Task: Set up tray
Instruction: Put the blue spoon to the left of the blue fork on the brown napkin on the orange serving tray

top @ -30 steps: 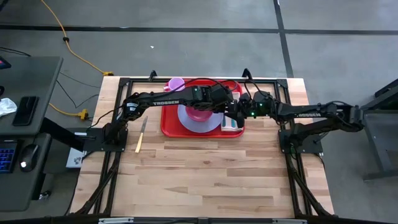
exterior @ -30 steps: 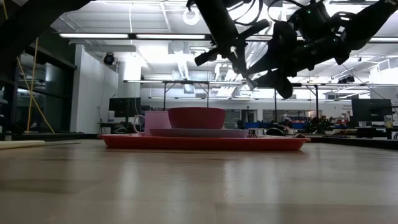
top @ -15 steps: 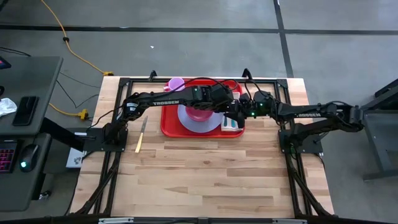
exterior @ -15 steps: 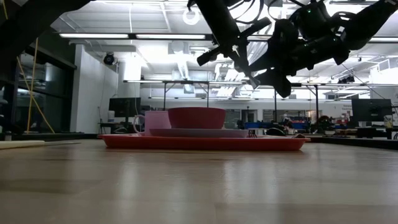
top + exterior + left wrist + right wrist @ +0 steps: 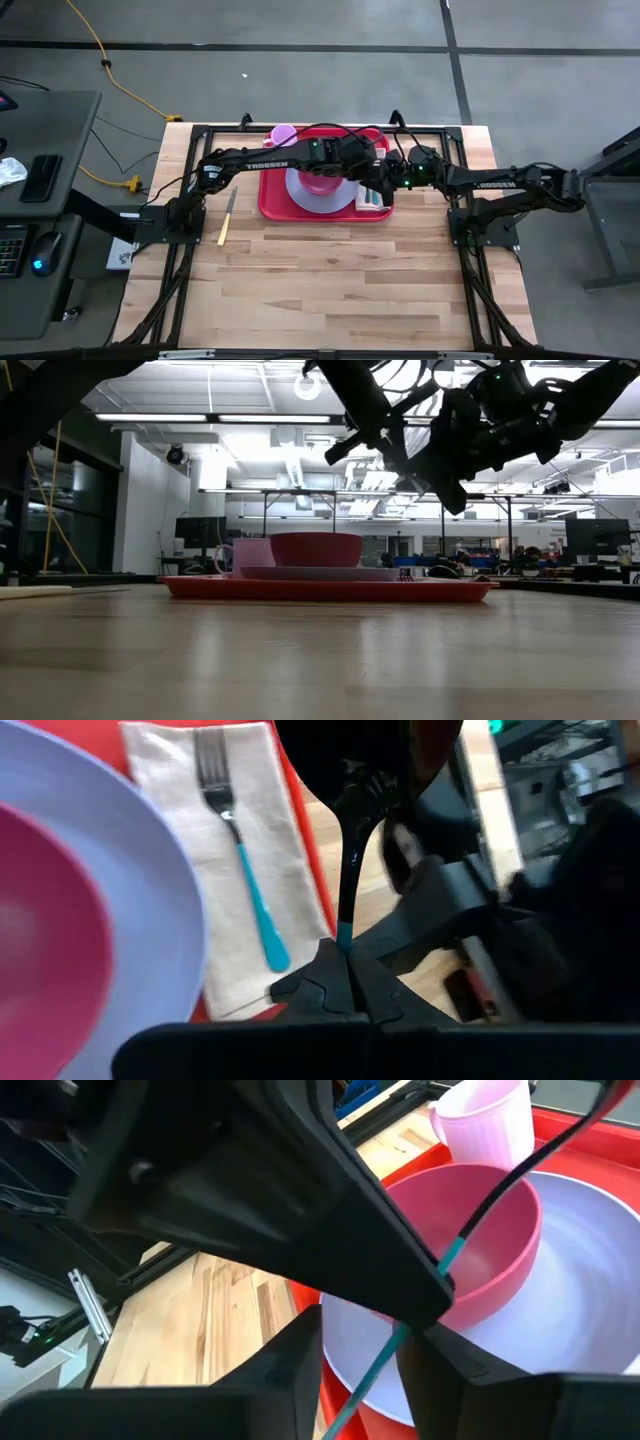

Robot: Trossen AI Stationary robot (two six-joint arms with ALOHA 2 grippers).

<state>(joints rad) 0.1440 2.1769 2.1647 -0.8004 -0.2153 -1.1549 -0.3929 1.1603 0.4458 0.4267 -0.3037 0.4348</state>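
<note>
The red tray (image 5: pixel 270 200) lies at the table's far middle. On it are a lavender plate (image 5: pixel 298 192) with a pink bowl (image 5: pixel 322 182), a pink cup (image 5: pixel 284 135), and a tan napkin (image 5: pixel 175 780) bearing a teal-handled fork (image 5: pixel 245 870). My left gripper (image 5: pixel 345 955) is above the tray's right part, shut on a thin utensil with a teal handle (image 5: pixel 400 1335); its working end is hidden. My right gripper (image 5: pixel 360 1380) faces it, open, with a finger on either side of the handle and not touching it. My left gripper pinches the thin utensil between its two fingertips, at a teal stretch of the handle (image 5: pixel 344 934). The utensil sticks out forward from the fingertips toward my right gripper. It is lifted clear above the tray.
A tan-handled knife (image 5: pixel 226 218) lies on the wooden table left of the tray. The black frame rails (image 5: pixel 190 190) run along the table's sides. The table's near half (image 5: pixel 330 290) is bare wood.
My left gripper has moved a little toward my right gripper, carrying the utensil, and has risen slightly in the low view. My right gripper has partly closed.
</note>
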